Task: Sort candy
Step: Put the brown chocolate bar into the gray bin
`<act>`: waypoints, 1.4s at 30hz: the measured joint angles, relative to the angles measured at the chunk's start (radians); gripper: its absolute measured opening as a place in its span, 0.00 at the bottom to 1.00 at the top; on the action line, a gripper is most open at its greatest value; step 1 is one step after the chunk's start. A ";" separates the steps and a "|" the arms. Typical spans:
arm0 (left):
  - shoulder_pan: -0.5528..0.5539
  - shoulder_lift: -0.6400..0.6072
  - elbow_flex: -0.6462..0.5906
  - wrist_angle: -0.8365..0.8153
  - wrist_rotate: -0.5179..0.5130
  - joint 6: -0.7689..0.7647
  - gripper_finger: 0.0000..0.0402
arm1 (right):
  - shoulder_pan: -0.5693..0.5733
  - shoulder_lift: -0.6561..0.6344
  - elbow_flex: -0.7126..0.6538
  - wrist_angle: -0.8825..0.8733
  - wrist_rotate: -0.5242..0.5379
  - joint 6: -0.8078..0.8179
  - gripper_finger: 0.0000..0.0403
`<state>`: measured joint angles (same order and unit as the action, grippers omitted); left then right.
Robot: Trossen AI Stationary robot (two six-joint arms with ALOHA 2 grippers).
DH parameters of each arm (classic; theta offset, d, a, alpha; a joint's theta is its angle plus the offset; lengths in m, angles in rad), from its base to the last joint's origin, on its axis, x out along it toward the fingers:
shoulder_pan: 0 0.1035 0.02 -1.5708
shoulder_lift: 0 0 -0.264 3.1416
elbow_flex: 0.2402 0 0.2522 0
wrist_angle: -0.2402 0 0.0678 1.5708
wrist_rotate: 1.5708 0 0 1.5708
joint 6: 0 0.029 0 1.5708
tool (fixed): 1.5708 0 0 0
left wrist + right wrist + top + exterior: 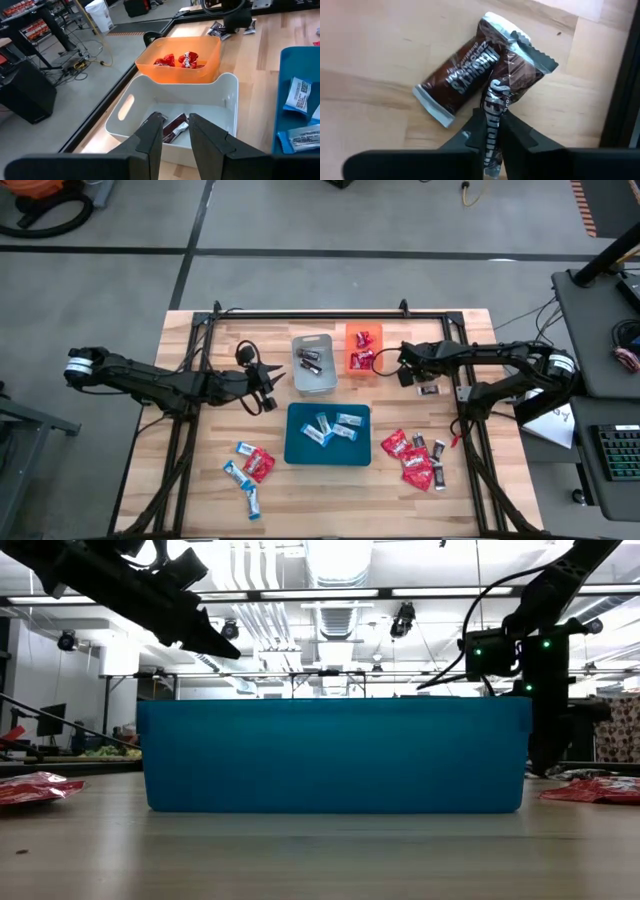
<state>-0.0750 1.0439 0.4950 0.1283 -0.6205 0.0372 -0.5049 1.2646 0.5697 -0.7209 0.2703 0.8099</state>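
Candy lies sorted only in part. In the high view one loose heap of shiny red packets and small dark bars (pixel 415 457) sits at the lower right of the wooden worktop (pixel 200 490), and a second heap of blue-and-white bars with a red packet (pixel 249 471) sits at the lower left.

The right pincer (pixel 491 131), just right of the orange tray in the high view, is clenched on a dark brown mini bar in crinkled foil wrap (pixel 495 107). It pinches across the body of the bar. A second dark brown mini bar (pixel 462 75) lies touching the first. As a judgement, the hold on slippery foil could let the bar slide out on the way to its tray. The touching neighbour could be dragged along or flicked off the worktop.

The left pincer (pixel 175 134) hovers just left of the pale grey plastic tray (pixel 222 95) with its fingers slightly apart, grasping nothing.

Containers:
- The grey tray at upper centre holds a few dark bars.
- The orange plastic tray (pixel 150 67) beside it holds red packets.
- The deep blue rectangular tray (pixel 296 452) at centre holds blue-and-white bars.

A dark bar released over the orange tray would be missorted.
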 joint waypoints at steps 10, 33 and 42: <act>0.000 0.000 0.000 0.003 0.000 -0.005 0.20 | 0.000 0.000 0.032 -0.036 0.016 -0.038 0.06; 0.000 0.000 0.000 0.014 0.000 -0.083 0.20 | 0.002 -0.001 0.417 0.179 0.303 -0.563 0.06; 0.000 0.000 0.000 0.014 0.002 -0.237 0.20 | 0.001 0.000 0.433 1.055 -0.128 -1.105 0.06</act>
<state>-0.0747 1.0443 0.4950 0.1419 -0.6189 -0.1995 -0.5034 1.2650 1.0031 0.3339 0.1420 -0.2953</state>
